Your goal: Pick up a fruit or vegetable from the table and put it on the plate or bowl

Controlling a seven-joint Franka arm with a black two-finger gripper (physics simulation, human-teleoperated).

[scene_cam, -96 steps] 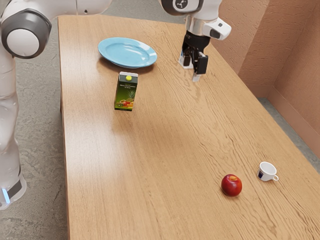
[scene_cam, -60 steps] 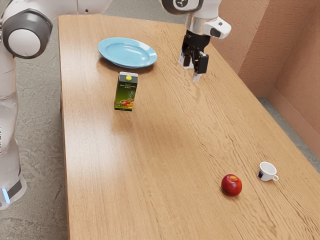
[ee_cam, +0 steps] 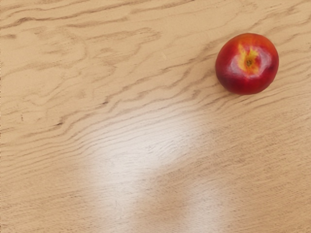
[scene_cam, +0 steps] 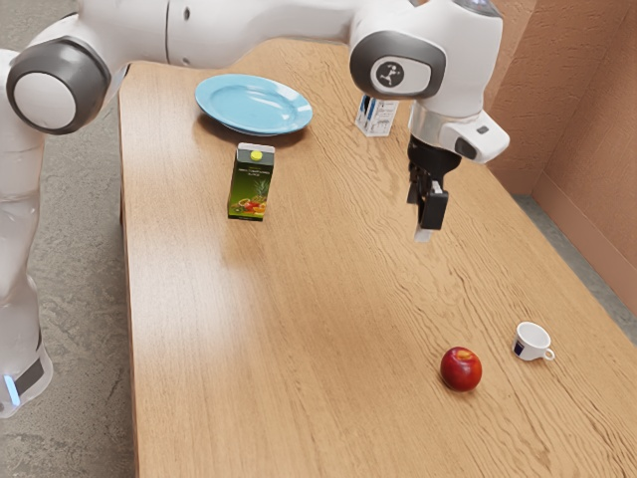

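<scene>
A red apple (scene_cam: pixel 461 368) lies on the wooden table near its front, toward the exterior view's right. It also shows in the wrist view, apple (ee_cam: pixel 247 63), off to one side of the spot under my hand. A light blue plate (scene_cam: pixel 254 104) rests at the far end of the table with nothing on it. My black gripper (scene_cam: pixel 419 217) hangs open and empty above mid-table, well short of the apple and high over the wood.
A green juice carton (scene_cam: pixel 250 181) stands upright just in front of the plate. A small white and blue box (scene_cam: pixel 376 115) sits at the back behind my hand. A white cup (scene_cam: pixel 532 342) stands beside the apple. Terracotta walls (scene_cam: pixel 587 110) close off the exterior view's right.
My arm has swung from beside the small box at the back toward the front of the table, closer to the apple. The box now stands partly uncovered. Nothing on the table moved.
</scene>
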